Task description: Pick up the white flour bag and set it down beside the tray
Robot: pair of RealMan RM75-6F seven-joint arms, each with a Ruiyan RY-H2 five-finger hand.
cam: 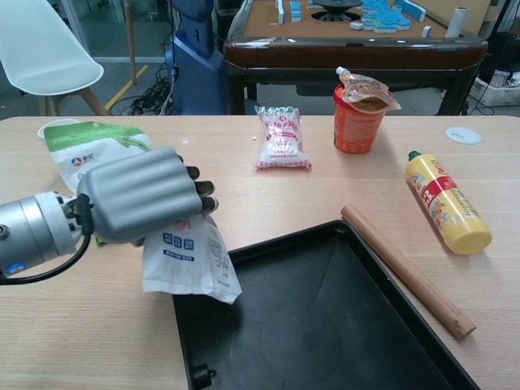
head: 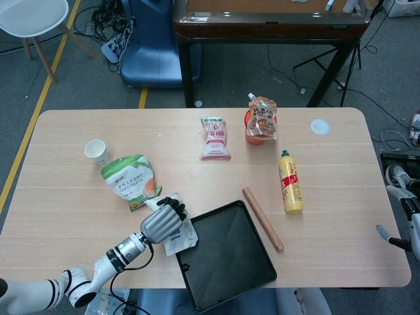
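The white flour bag (cam: 193, 262) (head: 178, 234) hangs from my left hand (cam: 140, 195) (head: 161, 222), which grips its upper end. It dangles just above the table at the black tray's (cam: 341, 325) (head: 230, 256) left edge, its lower corner over the tray's rim. The tray lies tilted near the table's front edge. My right hand (head: 405, 220) shows only partly at the far right edge of the head view, off the table, and its fingers are too cut off to judge.
A green-and-white pouch (head: 130, 180) and a paper cup (head: 97, 151) lie left of the bag. A wooden rolling pin (head: 262, 218) and a yellow bottle (head: 291, 182) sit right of the tray. A pink packet (head: 214, 138) and an orange cup with a pouch (head: 260, 121) stand further back.
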